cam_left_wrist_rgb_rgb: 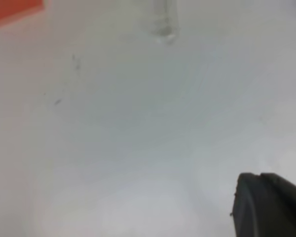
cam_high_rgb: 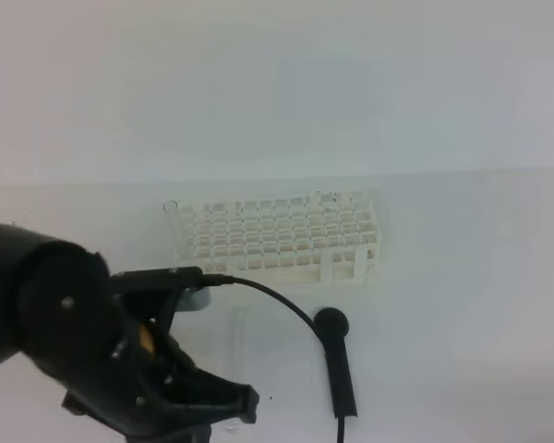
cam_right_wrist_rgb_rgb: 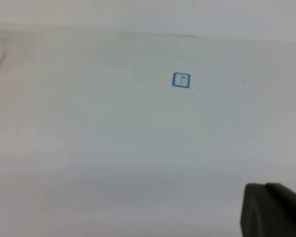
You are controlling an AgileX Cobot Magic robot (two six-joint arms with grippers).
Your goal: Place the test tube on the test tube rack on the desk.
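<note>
Rack: white grid rack stands on the desk at the middle of the high view, its long side running left to right.
Tube: a clear rounded glass end shows at the top edge of the left wrist view, blurred, over the bare desk surface. In the high view I cannot make the tube out for certain; only a faint clear glint shows just below the rack, beside the left gripper.
Black tool: round-headed black tool lies on the desk below and right of the rack, head toward the rack, a cable curving from it to the left arm.
Left gripper: the left gripper fills the lower left of the high view, its dark fingers pressed together with nothing between them; one fingertip shows at the lower right of the left wrist view.
Right gripper: only a dark corner of the right gripper shows, lower right of the right wrist view; its jaws are pressed together.
Sticker: small blue-edged square on the desk, upper middle of the right wrist view, also at the right edge of the high view.
Orange patch: orange shape in the upper left corner of the left wrist view.
</note>
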